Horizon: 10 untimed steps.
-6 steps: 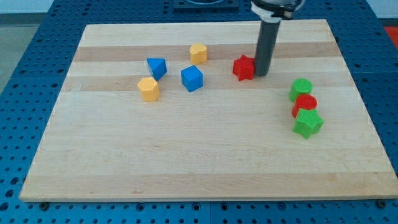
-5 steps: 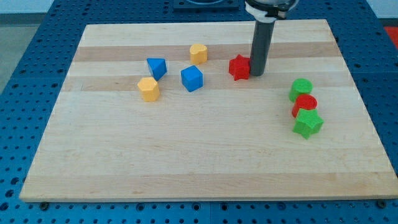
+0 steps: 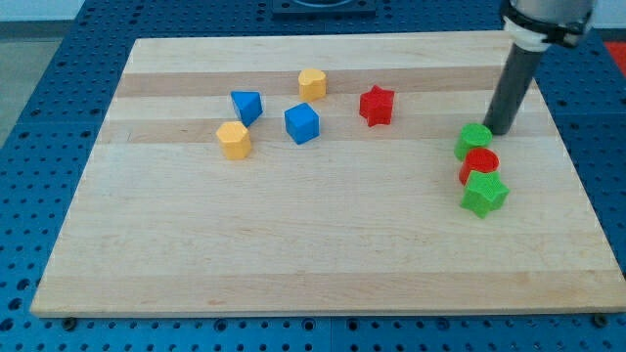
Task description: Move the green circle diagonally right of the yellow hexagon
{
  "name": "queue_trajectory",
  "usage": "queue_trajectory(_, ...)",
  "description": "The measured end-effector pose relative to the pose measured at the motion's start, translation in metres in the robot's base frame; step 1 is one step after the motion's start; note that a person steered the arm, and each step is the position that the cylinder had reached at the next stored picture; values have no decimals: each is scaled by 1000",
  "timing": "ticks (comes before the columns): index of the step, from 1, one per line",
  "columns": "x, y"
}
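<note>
The green circle (image 3: 473, 141) lies at the view's right on the wooden board, at the top of a tight column with a red circle (image 3: 479, 164) and a green star (image 3: 484, 193) below it. My tip (image 3: 501, 131) stands just to the upper right of the green circle, very close to it or touching it. The yellow hexagon (image 3: 234, 140) lies far off at the view's left. A second yellow block (image 3: 312, 83) of unclear shape sits near the top middle.
A blue triangular block (image 3: 246, 106) sits above the yellow hexagon. A blue cube (image 3: 302, 123) lies right of it. A red star (image 3: 377, 105) lies right of the cube. The board's right edge (image 3: 567, 156) runs close to the column of blocks.
My tip left the red star's right side and moved right and slightly down to the green circle. The red star had shifted slightly left before that. The other blocks have not moved.
</note>
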<state>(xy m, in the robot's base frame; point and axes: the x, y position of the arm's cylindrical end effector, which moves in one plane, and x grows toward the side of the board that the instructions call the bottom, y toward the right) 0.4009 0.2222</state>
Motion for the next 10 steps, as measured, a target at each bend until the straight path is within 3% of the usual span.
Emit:
queue_trajectory(2,22,-10)
queue_trajectory(5,27,-71)
queue_trajectory(7,45,-74)
queue_trajectory(10,14,-76)
